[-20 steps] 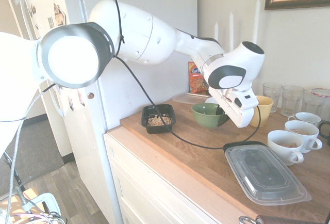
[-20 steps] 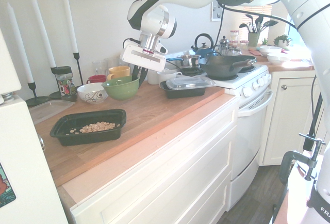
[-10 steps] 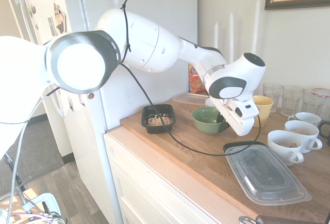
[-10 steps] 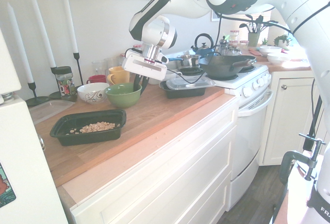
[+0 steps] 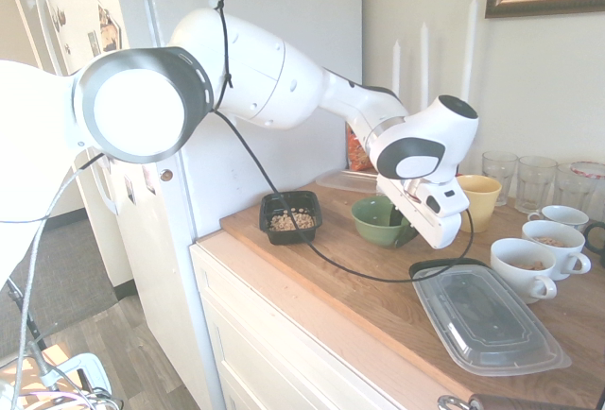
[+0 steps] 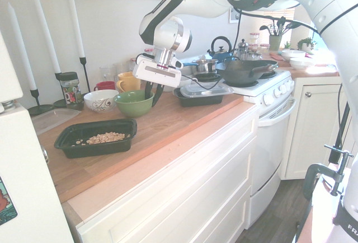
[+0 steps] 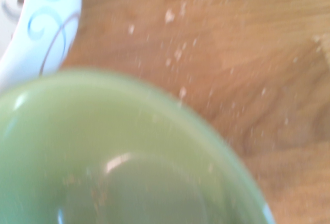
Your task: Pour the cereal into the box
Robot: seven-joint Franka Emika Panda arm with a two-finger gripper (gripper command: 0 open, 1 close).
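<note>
— Green bowl (image 5: 381,216) first, in the first exterior view: our hand (image 5: 408,224) sits at its rim on the side toward the yellow mug (image 5: 477,200), angled steeply down. We cannot tell from here whether it grips the rim or has let go.

— And the cereal (image 5: 290,221)?

— Already lying in the box (image 5: 290,215), which stands near the surface's (image 5: 359,282) edge, apart from the bowl. If we lift away while a finger is snagged on the rim, the bowl could tip or skid into the mug.

— Second exterior view?

— Dark fingers (image 6: 149,92) reach down at the bowl's (image 6: 133,102) rim, one seemingly inside; the gap is too small for us to read. The box (image 6: 96,138) holds a pale scatter of cereal (image 6: 104,138) and stands well clear. A sideways pull could knock the bowl into the patterned white bowl (image 6: 99,101) beside it.

— Wrist view?

— Blurred green bowl (image 7: 124,167) fills it and looks empty to us, the white bowl (image 7: 44,25) just beside it, crumbs (image 7: 178,53) on the wood. Stray crumbs suggest some cereal missed; dragging the bowl would spread them.
</note>
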